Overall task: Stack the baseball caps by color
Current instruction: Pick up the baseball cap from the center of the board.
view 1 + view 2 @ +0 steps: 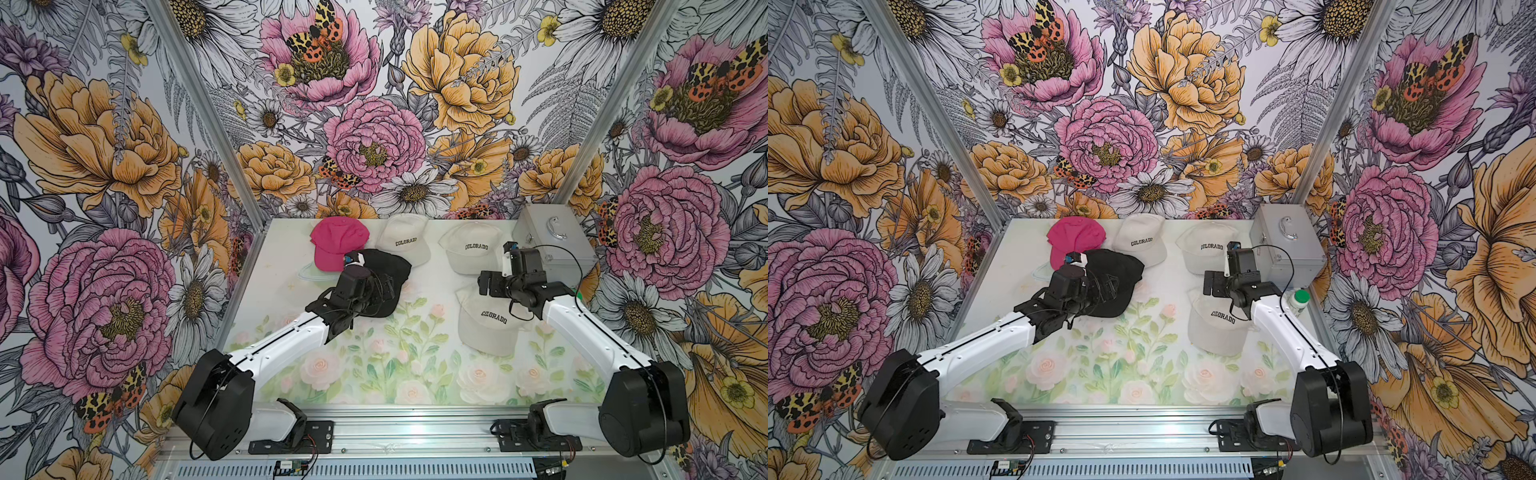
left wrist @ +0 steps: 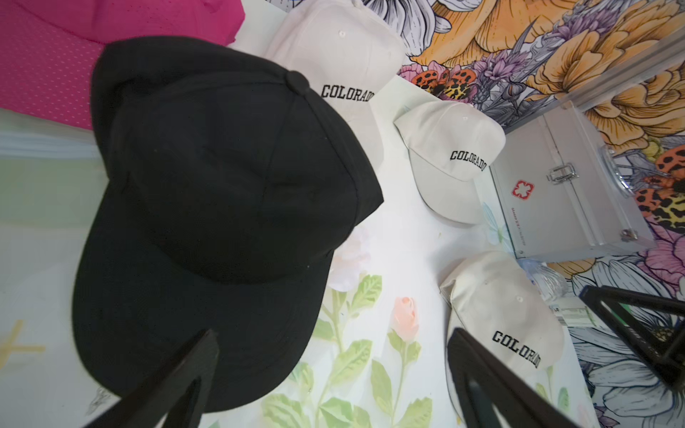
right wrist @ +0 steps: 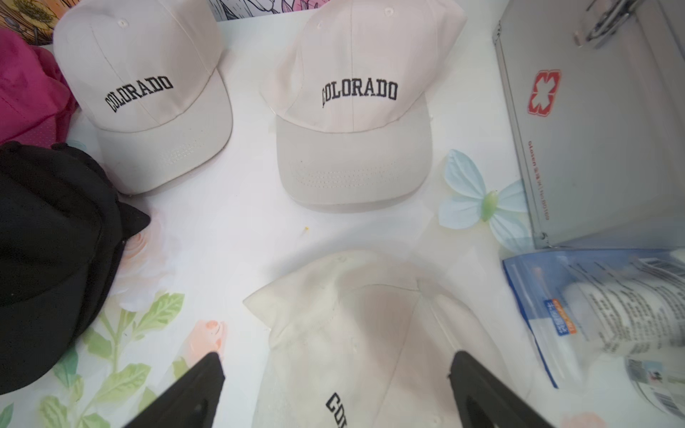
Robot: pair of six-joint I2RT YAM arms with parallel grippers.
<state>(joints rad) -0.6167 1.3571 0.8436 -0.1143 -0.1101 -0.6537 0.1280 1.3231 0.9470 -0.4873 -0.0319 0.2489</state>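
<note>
The left jaws stand wide apart with nothing between them, hanging over the black cap (image 1: 395, 266) on the worktop (image 1: 374, 374). In the left wrist view one of the fingers (image 2: 178, 374) sits over the cap's brim and the other is off to the side of the cap (whether either touches the fabric I cannot tell). Beyond the left jaws, past the black crown, lies the pink cap (image 1: 336, 241). The black cap's edge lies over the pink fabric.

The right jaws are likewise spread wide and empty. They are poised above the near cream cap (image 1: 486, 336), whose crown shows between their two fingers (image 3: 200, 385) in the right wrist view. Ahead of the right jaws two more caps lie side by side without touching: the cream cap by the black one (image 3: 148, 92) and the cream cap by the case (image 3: 352, 92). All three cream caps read COLORADO in black.

On the outer side of the right jaws stands the silver case (image 1: 557, 237). Closer in, just beside the near cream cap, is a green-lidded bottle (image 1: 1300, 298) (the right wrist view shows it inside a clear pouch (image 3: 537, 296)).

In the right wrist view the black cap looks layered, though how many layers cannot be told.
</note>
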